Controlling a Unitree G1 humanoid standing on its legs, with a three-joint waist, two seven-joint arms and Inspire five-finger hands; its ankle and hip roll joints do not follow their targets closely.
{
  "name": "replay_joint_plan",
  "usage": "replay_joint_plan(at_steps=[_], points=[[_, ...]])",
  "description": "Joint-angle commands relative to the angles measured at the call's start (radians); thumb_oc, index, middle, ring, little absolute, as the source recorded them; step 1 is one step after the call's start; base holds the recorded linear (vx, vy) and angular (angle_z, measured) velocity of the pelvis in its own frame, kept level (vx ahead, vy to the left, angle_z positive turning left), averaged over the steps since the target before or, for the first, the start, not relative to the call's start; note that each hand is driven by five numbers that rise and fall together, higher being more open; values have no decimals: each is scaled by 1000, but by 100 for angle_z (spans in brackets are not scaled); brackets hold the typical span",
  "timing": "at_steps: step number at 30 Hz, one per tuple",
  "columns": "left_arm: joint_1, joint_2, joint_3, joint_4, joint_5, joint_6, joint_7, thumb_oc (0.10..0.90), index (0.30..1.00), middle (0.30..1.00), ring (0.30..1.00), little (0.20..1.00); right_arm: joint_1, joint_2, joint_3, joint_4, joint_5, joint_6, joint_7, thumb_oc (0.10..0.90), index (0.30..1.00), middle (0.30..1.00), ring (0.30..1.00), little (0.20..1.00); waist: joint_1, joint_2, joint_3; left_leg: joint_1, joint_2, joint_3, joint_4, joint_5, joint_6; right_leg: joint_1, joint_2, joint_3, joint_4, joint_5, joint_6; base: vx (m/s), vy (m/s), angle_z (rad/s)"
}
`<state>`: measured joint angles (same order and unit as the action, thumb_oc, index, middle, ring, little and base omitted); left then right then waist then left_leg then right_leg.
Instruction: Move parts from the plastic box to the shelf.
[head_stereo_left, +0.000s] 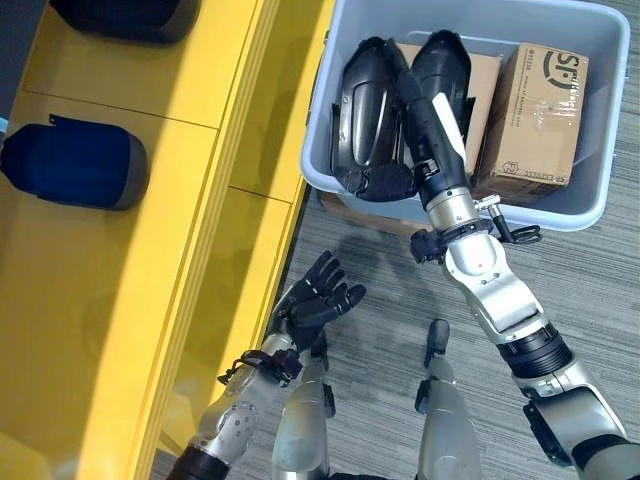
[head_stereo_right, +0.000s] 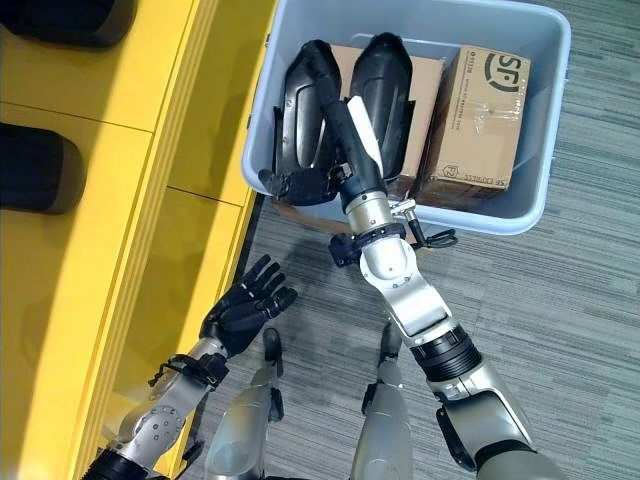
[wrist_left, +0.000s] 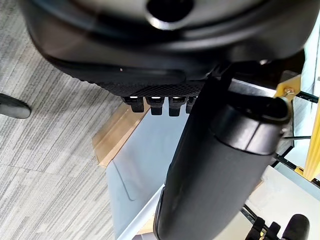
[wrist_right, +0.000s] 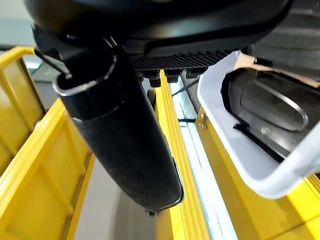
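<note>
The right hand (head_stereo_right: 300, 183) reaches into the plastic box (head_stereo_left: 590, 130), its fingers spread over a black part (head_stereo_left: 362, 105); whether they grip it cannot be told. This looks like the pick-up step. The left hand (head_stereo_left: 318, 296) waits with fingers spread beside the yellow shelf (head_stereo_left: 130, 260). Next the part needs a firm hold and a lift over the rim.

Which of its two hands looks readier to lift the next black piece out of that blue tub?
Probably the right hand: it already reaches over the tub's rim by the black part. The left hand hangs open over the floor beside the yellow shelf.
</note>
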<state>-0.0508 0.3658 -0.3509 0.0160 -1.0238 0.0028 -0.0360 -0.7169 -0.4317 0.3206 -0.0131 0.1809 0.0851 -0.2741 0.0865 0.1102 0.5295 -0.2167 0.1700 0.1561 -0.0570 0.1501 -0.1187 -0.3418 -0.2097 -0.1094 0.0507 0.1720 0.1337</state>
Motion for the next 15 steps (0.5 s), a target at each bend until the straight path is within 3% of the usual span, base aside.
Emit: replay_joint_plan(at_steps=[1, 4, 8, 15], points=[[12, -2, -2, -190, -47, -22, -61, 900, 1000, 1000, 1000, 1000, -183, 10, -56, -63, 42, -77, -55, 900, 1000, 1000, 1000, 1000, 9, 8, -10, -68, -27, -41, 80, -64, 51, -42, -27, -38, 180, -169, -24, 41, 0, 9], [15, 2, -9, -189, -45, -11, -69, 900, 1000, 1000, 1000, 1000, -210, -11, -82, 23, 37, -55, -108, 900, 1000, 1000, 1000, 1000, 19, 16, -10, -84, -32, -45, 90, -65, 51, -55, -30, -44, 194, -176, -27, 53, 5, 7], [14, 6, -12, -184, -60, -6, -67, 900, 1000, 1000, 1000, 1000, -241, -44, -125, 126, -22, -96, -157, 900, 1000, 1000, 1000, 1000, 29, 25, -10, -108, -39, -50, 111, -71, 52, -77, -34, -49, 220, -188, -30, 58, 1, 4], [9, 0, -26, -176, -69, 10, -72, 900, 1000, 1000, 1000, 1000, -293, -75, -137, 189, -50, -18, -181, 900, 1000, 1000, 1000, 1000, 36, 49, -10, -166, -45, -55, 142, -69, 50, -140, -33, -50, 275, -209, -42, 58, 6, 3]])
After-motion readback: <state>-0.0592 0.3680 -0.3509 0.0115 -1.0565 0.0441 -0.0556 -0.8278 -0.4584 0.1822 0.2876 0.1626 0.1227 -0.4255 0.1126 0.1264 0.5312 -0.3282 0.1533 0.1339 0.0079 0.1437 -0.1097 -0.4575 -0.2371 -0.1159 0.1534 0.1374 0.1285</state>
